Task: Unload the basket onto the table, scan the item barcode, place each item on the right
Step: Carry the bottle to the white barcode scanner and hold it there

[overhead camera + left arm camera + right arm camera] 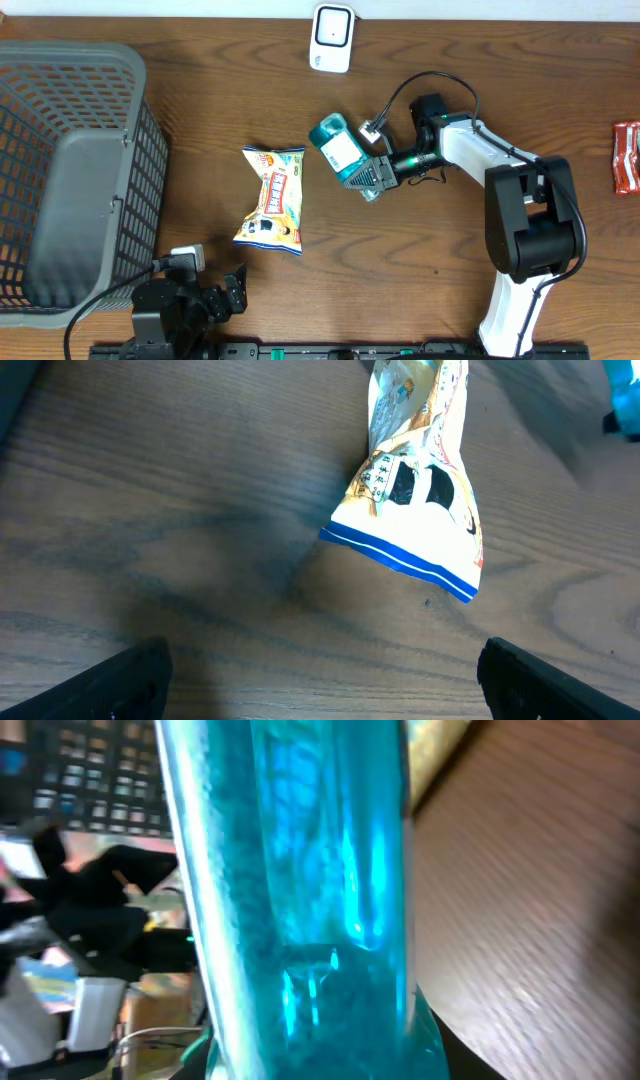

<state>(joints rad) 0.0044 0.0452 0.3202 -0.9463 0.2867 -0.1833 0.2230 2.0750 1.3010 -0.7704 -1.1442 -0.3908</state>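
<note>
The teal bottle (pixel 340 150) is near the middle of the worktop (pixel 200 90), clamped at its lower-right end in the right tool (pixel 376 177). Its long axis runs diagonally, the capped end pointing up-left toward the white scanner (pixel 332 37) at the far edge and well short of it. Its white label faces the overhead camera. It seems to be lifted off the wood, though the overhead view does not settle this. In the right wrist view the bottle fills the frame as a blurred teal column.

The right arm reaches in from the near edge, at the right, forearm stretched leftward and wrist angled down-left.

The left tool (pixel 322 665) sits low at the near-left, fingers (pixel 130 680) wide apart and holding nothing, facing the snack bag (pixel 272 198). A grey basket (pixel 140 120) stands at the left and a red packet (pixel 626 157) lies at the right edge.
</note>
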